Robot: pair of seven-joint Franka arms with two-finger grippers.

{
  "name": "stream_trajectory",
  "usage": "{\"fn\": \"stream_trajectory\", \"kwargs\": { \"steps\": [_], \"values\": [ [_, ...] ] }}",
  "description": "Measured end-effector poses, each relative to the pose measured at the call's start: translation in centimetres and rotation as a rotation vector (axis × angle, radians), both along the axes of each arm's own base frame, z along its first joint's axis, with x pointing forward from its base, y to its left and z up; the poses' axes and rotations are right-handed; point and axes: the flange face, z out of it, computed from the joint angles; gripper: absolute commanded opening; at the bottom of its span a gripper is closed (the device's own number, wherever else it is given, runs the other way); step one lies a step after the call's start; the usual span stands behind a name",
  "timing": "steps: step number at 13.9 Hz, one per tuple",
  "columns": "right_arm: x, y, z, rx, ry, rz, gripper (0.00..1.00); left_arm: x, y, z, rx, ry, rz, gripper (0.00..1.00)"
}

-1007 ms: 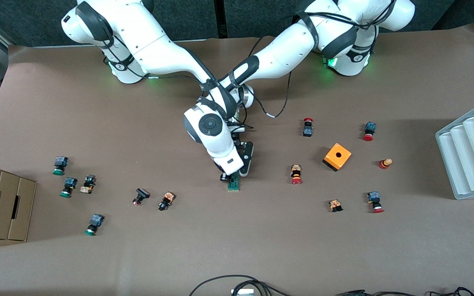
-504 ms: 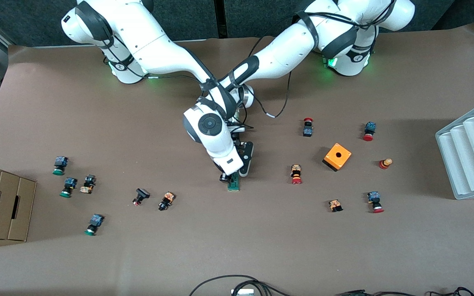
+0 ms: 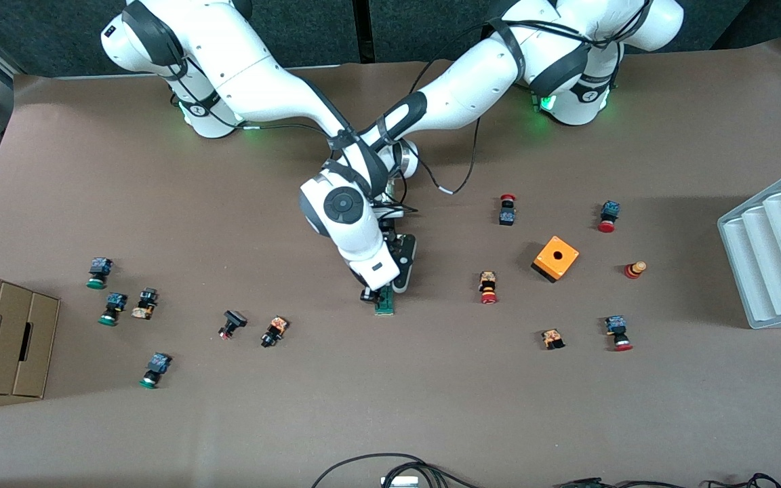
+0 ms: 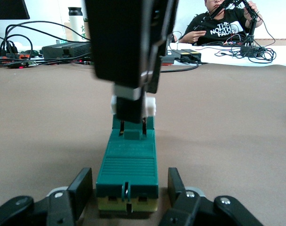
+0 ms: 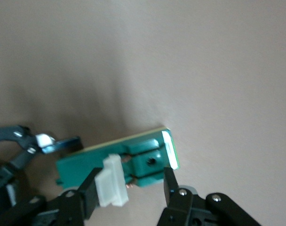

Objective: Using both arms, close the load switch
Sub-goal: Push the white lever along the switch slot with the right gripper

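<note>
The load switch (image 3: 384, 303) is a narrow green block lying in the middle of the table. In the left wrist view the load switch (image 4: 129, 165) lies between my left gripper's (image 4: 130, 188) open fingers, with a gap on each side. My right gripper (image 3: 375, 293) is down over the switch's end nearer the front camera. In the right wrist view my right gripper (image 5: 129, 183) is open. One of its fingers (image 5: 89, 188) rests against the white tab (image 5: 112, 186), and the other finger (image 5: 169, 181) stands apart from the green body (image 5: 147, 162). My left gripper (image 3: 401, 274) is low at the end toward the bases.
Small red- and green-capped push buttons lie scattered toward both ends of the table. An orange box with a hole (image 3: 556, 258) stands toward the left arm's end. A white ribbed tray (image 3: 777, 244) is at that edge and a cardboard box (image 3: 1, 332) at the other edge.
My right arm's wrist has shifted very slightly toward its own end of the table. The load switch and the left arm have not visibly moved.
</note>
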Motion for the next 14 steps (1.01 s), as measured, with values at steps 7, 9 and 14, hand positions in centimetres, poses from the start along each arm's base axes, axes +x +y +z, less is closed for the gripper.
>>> {"fn": "stream_trajectory", "kwargs": {
  "steps": [7,9,14],
  "values": [
    [0.57,-0.68,0.03,-0.008,-0.008,-0.001,0.53,0.0,0.0,-0.01,0.0,0.0,0.0,0.71],
    [0.46,-0.54,0.02,-0.007,-0.008,0.001,0.53,0.0,0.0,-0.01,0.0,0.0,0.0,0.71],
    [0.28,-0.24,0.06,-0.005,-0.01,0.006,0.51,-0.01,0.0,-0.01,0.0,0.0,0.0,0.71]
  ]
}}
